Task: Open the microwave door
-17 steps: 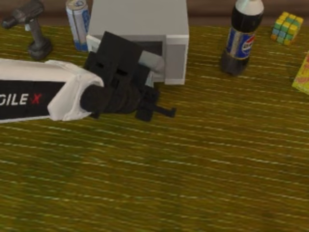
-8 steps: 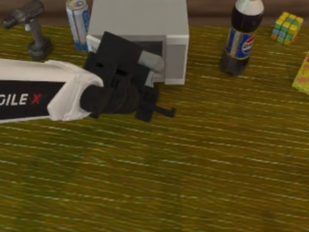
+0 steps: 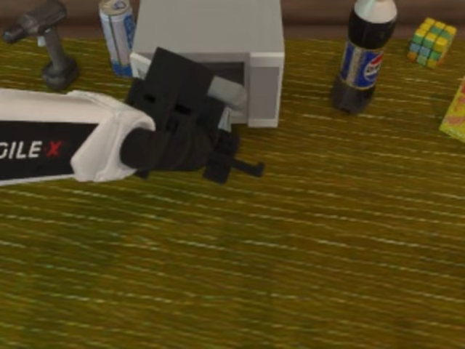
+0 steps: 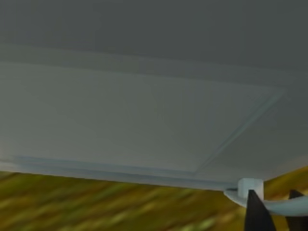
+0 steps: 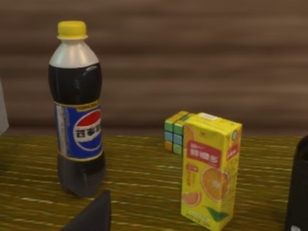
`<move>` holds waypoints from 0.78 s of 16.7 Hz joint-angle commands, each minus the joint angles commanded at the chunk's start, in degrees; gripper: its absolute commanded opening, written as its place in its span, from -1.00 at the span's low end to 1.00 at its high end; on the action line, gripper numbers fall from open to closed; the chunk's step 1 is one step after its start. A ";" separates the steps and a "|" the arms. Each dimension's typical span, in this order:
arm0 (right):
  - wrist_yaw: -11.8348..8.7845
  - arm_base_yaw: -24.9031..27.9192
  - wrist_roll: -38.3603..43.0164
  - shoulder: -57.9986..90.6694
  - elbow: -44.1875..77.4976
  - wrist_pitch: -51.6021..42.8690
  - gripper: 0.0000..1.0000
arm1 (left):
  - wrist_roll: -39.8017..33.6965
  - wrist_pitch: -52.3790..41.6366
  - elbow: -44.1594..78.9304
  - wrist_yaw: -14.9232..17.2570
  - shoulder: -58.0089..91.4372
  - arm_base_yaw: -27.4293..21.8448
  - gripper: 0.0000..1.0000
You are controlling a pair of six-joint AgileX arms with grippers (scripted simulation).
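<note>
Left claw (image 3: 251, 169) sits just in front of the door (image 3: 231, 92) (closed), fingers' state unclear; right arm unseen.

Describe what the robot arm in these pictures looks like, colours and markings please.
The left arm has a white shell with a black panel carrying white lettering that ends in a red X. Its wrist section is black and blocky, ending in the black left gripper, which has thin dark jaws. No cables show. In the right wrist view only dark edges of the right gripper show.

Can (image 3: 116, 35) and drill (image 3: 45, 40) crowd the microwave's (image 3: 211, 36) left — right side roomier.
</note>
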 joint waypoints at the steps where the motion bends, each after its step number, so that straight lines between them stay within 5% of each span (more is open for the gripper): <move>1: 0.00 0.00 0.00 0.00 0.00 0.00 1.00 | 0.00 0.00 0.00 0.00 0.00 0.00 -1.00; 13: 0.00 0.00 0.00 0.00 0.00 0.00 1.00 | 2.69 0.36 -1.62 2.36 -1.28 1.04 -1.00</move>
